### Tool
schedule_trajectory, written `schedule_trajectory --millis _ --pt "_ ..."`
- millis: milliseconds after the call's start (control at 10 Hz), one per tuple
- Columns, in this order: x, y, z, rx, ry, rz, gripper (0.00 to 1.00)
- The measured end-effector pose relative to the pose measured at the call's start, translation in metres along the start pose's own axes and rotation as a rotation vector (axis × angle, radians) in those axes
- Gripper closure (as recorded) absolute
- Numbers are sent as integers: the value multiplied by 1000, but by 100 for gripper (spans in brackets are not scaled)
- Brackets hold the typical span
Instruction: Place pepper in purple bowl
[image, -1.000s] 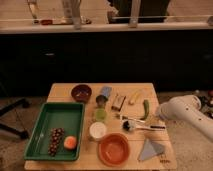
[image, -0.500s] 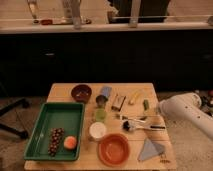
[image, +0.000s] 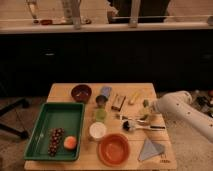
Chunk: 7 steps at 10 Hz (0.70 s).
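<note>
Gripper sits at the pepper; its state cannot be told. You are at pickup; next, grasp and carry to the purple bowl.

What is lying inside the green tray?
Inside the green tray lie a dark grape bunch and an orange round fruit; nothing covers them. The gripper is over the right side of the table, away from the tray.

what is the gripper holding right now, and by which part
Cannot tell: the gripper is right beside the pepper, but no grasp shows.
</note>
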Motion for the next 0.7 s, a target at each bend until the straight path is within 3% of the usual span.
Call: schedule_trajectory --millis 300,700 --pt "1 7 18 -10 45 -11 24" --pt "4 8 32 -16 80 -28 63"
